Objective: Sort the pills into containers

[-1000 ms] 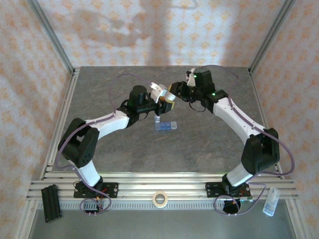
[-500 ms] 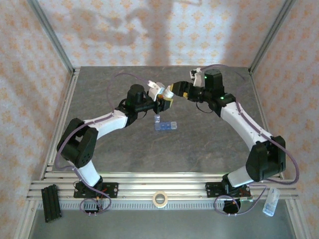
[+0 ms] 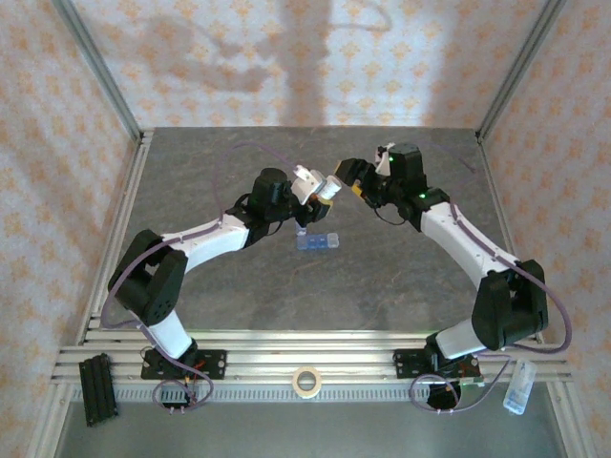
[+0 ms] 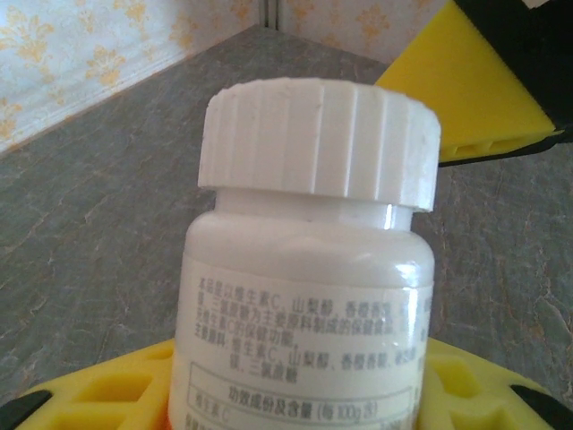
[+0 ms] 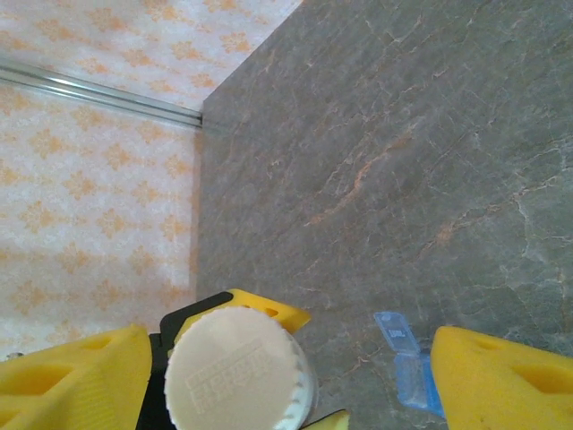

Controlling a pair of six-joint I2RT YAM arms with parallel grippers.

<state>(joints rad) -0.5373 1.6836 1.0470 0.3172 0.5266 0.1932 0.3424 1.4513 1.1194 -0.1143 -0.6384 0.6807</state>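
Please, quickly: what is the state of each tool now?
Left tool: closed on the white bottle.
Right tool: open, holding nothing.

Chinese print on the white bottle [image 4: 304, 296]
Its label reads 维生素C and 山梨醇 among small lines, with (每100g含) lower down; the embossing on the cap [image 5: 235, 374] is illegible.

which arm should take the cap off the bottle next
Right. The left gripper is clamped on the white bottle, so it can't; the right gripper is open with its fingers still short of the cap.
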